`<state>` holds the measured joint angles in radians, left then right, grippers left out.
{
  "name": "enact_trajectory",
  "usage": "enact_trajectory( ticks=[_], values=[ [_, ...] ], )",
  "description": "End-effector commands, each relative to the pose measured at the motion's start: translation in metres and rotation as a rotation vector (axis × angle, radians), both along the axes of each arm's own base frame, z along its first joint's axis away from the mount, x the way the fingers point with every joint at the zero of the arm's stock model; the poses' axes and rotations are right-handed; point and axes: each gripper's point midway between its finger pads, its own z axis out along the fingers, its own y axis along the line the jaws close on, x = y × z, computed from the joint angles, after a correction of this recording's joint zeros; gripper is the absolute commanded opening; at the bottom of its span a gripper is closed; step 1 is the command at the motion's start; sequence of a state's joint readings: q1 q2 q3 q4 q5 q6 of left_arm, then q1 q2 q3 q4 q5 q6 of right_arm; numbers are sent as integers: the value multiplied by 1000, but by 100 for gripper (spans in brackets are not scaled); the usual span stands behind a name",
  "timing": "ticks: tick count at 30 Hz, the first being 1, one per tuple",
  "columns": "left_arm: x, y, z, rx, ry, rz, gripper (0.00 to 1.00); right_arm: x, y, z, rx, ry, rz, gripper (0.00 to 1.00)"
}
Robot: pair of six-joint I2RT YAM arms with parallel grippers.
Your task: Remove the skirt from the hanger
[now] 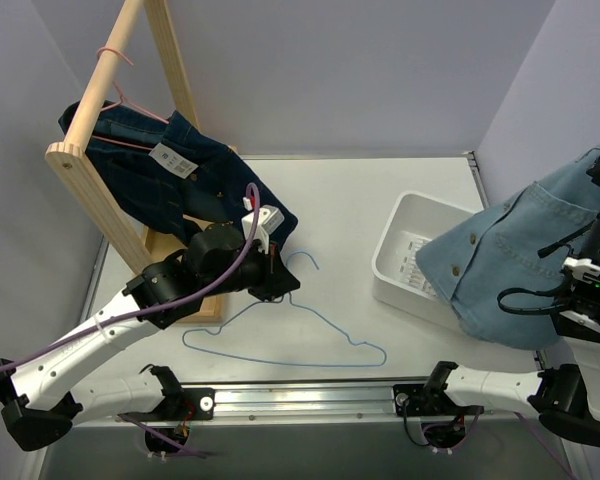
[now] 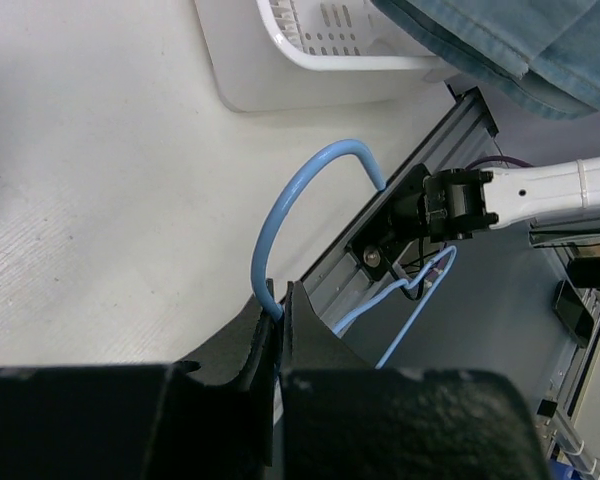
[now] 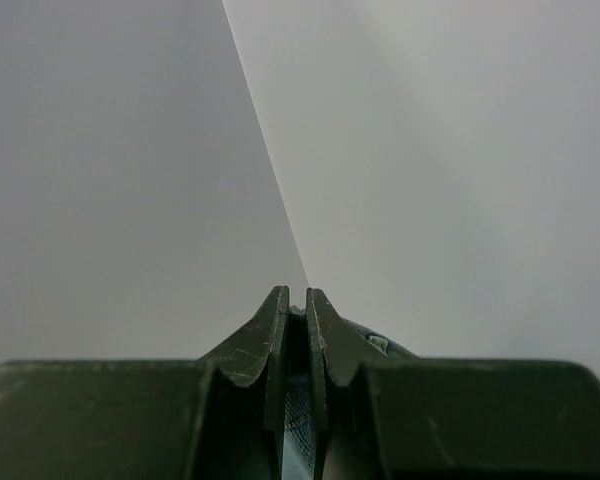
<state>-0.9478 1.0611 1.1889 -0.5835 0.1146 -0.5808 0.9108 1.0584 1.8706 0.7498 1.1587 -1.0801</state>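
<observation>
Skirt [image 1: 500,265] pinched in right gripper [image 3: 295,302] (hanger [image 2: 335,147] apart)

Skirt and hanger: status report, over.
Left gripper shut on blue wire hanger. Right gripper shut on light denim skirt, held over white basket. Skirt off hanger. Nothing in the way.

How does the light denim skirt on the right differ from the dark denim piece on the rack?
Colour: the light skirt is pale blue, the dark garment deep indigo. Support: the light skirt hangs from the right gripper over the white basket; the dark garment drapes from a pink hanger on the wooden rack. Only the dark garment shows a paper tag. Both are denim.
</observation>
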Motion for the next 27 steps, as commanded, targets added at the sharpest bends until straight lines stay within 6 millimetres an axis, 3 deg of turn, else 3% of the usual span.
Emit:
enact_trajectory(
  ticks=[1, 2, 6, 10, 11, 13, 14, 15, 16, 18, 21, 25, 27],
  values=[
    [11, -8, 39, -60, -84, 12, 2, 2, 5, 5, -27, -36, 9, 0],
    [12, -8, 34, -36, -74, 13, 2, 5, 9, 2, -38, -27, 18, 0],
    [9, -4, 47, -63, -86, 20, 2, 26, 40, -20, -112, 34, 40, 0],
    [0, 6, 56, -66, -52, 28, 2, 57, 82, -47, -172, 134, 65, 0],
    [-4, 10, 54, -49, -32, 27, 2, 70, 98, -56, -177, 156, 69, 0],
    [-12, 15, 57, -47, 4, 23, 2, 91, 100, -77, -247, 258, 12, 0],
    [-15, 17, 58, -45, 16, 23, 2, 108, 106, -89, -157, 237, 27, 0],
    [-18, 18, 58, -44, 34, 26, 2, 117, 106, -89, -159, 230, 60, 0],
    [-20, 20, 60, -45, 43, 28, 2, 126, 85, -107, -171, 297, -6, 0],
    [-21, 23, 56, -28, 73, 49, 2, 127, 73, -128, -108, 296, -26, 0],
    [-17, 18, 50, -5, 123, 78, 2, 111, 53, -140, -61, 292, -68, 0],
    [-10, 1, 51, -3, 174, 85, 2, 92, 36, -172, -80, 379, -120, 0],
    [0, -6, 47, 24, 161, 100, 2, 72, 18, -179, -60, 377, -158, 0]
  ],
)
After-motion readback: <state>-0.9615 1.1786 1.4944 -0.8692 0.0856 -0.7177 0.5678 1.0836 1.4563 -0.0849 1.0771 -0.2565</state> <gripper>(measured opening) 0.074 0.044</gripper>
